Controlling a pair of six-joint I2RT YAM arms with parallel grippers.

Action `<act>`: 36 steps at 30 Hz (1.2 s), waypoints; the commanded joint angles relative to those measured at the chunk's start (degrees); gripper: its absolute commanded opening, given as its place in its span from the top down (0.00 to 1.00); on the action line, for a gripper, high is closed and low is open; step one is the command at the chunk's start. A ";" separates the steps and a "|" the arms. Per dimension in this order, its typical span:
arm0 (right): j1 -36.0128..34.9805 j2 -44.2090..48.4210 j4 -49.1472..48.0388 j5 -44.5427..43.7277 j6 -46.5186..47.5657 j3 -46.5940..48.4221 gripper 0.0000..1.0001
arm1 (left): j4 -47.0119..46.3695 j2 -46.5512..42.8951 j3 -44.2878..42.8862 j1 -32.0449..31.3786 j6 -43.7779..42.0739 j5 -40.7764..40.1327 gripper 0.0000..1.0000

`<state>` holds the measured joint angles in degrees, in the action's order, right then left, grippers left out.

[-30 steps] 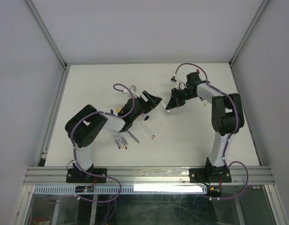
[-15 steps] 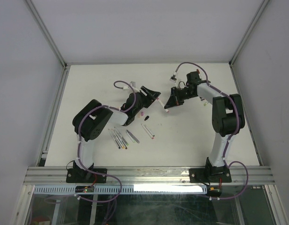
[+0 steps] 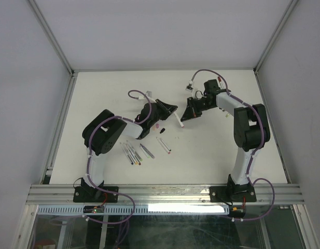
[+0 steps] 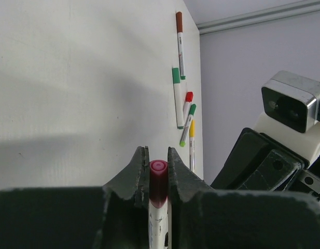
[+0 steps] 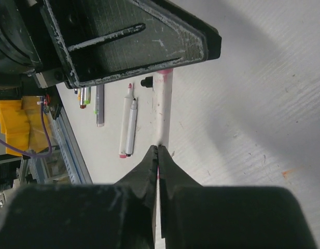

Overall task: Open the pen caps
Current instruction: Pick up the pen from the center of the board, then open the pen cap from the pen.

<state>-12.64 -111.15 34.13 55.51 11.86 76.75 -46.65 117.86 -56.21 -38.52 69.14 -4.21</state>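
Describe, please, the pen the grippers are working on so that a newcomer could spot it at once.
On the white table, look near the middle. There the left gripper clamps the dark red cap and the right gripper pinches the tail of one white pen. It alone is held at both ends; the other pens lie loose on the table.
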 commanded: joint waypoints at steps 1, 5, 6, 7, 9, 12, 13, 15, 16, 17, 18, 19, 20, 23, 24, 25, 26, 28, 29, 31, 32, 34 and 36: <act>-0.39 3.23 -1.28 0.45 0.13 0.22 1.00 | -5.21 -1.50 0.34 0.10 0.64 1.99 1.00; -0.04 4.76 -1.39 2.42 1.03 -0.34 0.78 | -9.28 -2.97 2.29 0.05 -1.29 3.08 1.00; -0.02 5.67 -2.00 2.43 0.94 -0.98 0.67 | -10.96 -3.50 3.04 0.04 -1.83 3.54 1.00; -0.12 6.64 -2.94 2.42 0.78 -1.61 0.58 | -13.05 -3.93 3.75 0.09 -2.44 4.08 1.00; -0.47 8.54 -4.49 2.54 0.19 -2.77 0.48 | -16.70 -4.99 5.26 -0.12 -3.41 4.84 1.00; -1.51 9.73 -6.04 2.98 -0.54 -3.72 0.41 | -20.39 -6.38 7.12 -0.43 -4.78 4.99 1.00; -2.08 9.87 -6.46 2.60 -0.72 -3.95 0.40 | -21.24 -6.75 7.56 -0.56 -5.19 4.84 1.00; -3.45 9.90 -7.02 0.92 -1.18 -4.21 0.39 | -22.66 -7.23 8.02 -0.87 -5.62 4.75 1.00; -3.94 9.83 -7.36 0.10 -1.56 -4.29 0.39 | -23.25 -7.36 8.18 -0.95 -5.78 4.66 1.00; -4.49 9.74 -7.55 -0.69 -1.84 -4.34 0.39 | -23.64 -7.50 8.36 -1.00 -5.85 4.64 1.00; -4.94 9.73 -7.67 -1.52 -2.04 -4.31 0.40 | -23.89 -7.62 8.43 -1.06 -5.86 4.51 1.00; -5.36 9.77 -7.86 -2.13 -2.20 -4.34 0.42 | -24.14 -7.72 8.49 -1.09 -5.94 4.42 1.00; -5.70 9.92 -8.04 -2.57 -2.45 -4.38 0.46 | -24.32 -7.86 8.65 -1.13 -6.03 4.21 1.00; -6.65 10.32 -8.78 -3.56 -3.24 -4.60 0.74 | -25.62 -8.25 9.22 -1.12 -6.50 3.50 1.00; -6.81 10.34 -8.89 -3.72 -3.52 -4.64 0.84 | -25.99 -8.49 9.43 -1.12 -6.75 3.20 1.00; -6.86 10.41 -8.90 -3.86 -3.65 -4.72 0.93 | -26.44 -8.90 9.71 -1.05 -7.19 2.78 1.00; -6.87 10.55 -8.83 -3.84 -3.68 -4.73 0.98 | -26.78 -9.53 9.97 -0.83 -8.16 2.21 1.00; -6.88 10.89 -8.75 -3.61 -3.68 -4.92 1.00 | -28.01 -11.42 10.50 0.46 -10.90 1.23 1.00; -6.87 11.14 -8.78 -3.03 -3.80 -5.16 1.00 | -28.59 -12.87 10.77 1.84 -12.34 0.34 1.00; -7.07 11.53 -9.65 -1.73 -4.68 -6.11 1.00 | -27.93 -16.08 10.08 5.40 -14.49 -1.45 1.00; -7.24 11.69 -10.17 -1.09 -4.92 -6.50 1.00 | -26.44 -17.74 8.99 7.64 -15.29 -2.04 1.00; -7.71 11.96 -10.95 0.35 -5.38 -7.17 1.00 | -21.54 -20.50 5.39 11.72 -16.67 -3.05 1.00; -8.49 12.16 -11.06 1.00 -5.31 -7.15 1.00 | -16.11 -22.57 1.70 15.61 -18.70 -4.58 1.00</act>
<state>-21.34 -101.82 19.62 55.37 7.53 71.70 -62.22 104.57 -46.09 -34.52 56.49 1.34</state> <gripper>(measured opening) 0.140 0.126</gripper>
